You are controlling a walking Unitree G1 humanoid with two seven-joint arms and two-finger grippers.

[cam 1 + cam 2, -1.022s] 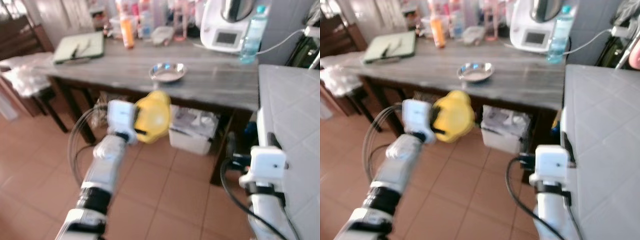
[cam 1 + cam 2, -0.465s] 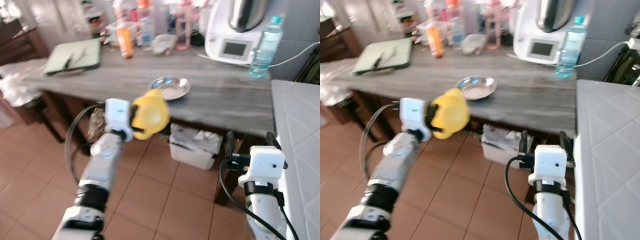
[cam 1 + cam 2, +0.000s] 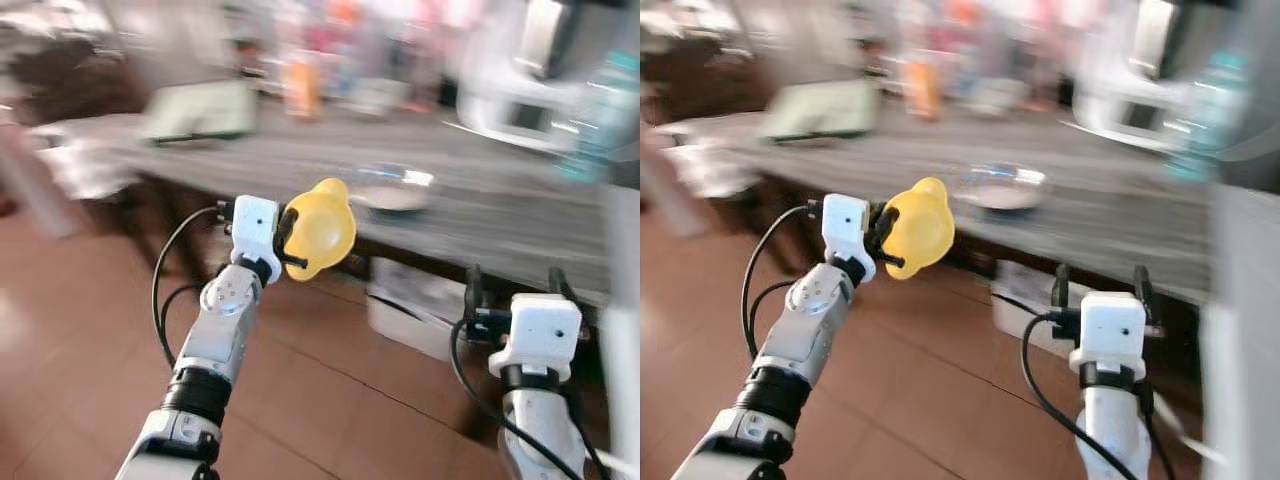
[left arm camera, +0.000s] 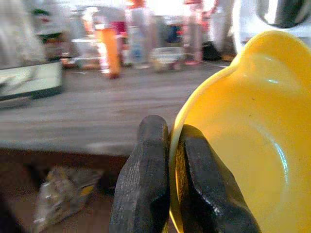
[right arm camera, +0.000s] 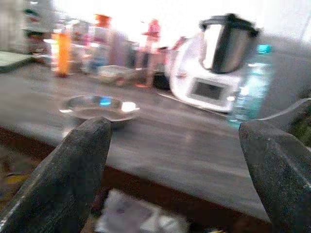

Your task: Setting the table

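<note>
Left gripper [image 4: 169, 184]: clamped on yellow bowl [image 3: 320, 229] rim, held in air before table [image 3: 500, 225] front edge | Right gripper [image 5: 177, 179]: fingers apart, holding nothing | Metal bowl [image 3: 392, 188]: on table, near front edge

The left hand [image 3: 292, 232] was raised in front of the tabletop [image 3: 300, 165], its black fingers pinched on the rim of a yellow bowl [image 3: 320, 228] held up on edge. Beyond it, a shiny metal dish [image 3: 392, 189] sat on the grey tabletop, and a green board [image 3: 200, 110] lay farther left. The right hand [image 3: 512, 290] hung low at the right, fingers spread apart. The background was heavily blurred, above a red tiled floor [image 3: 90, 340].
</note>
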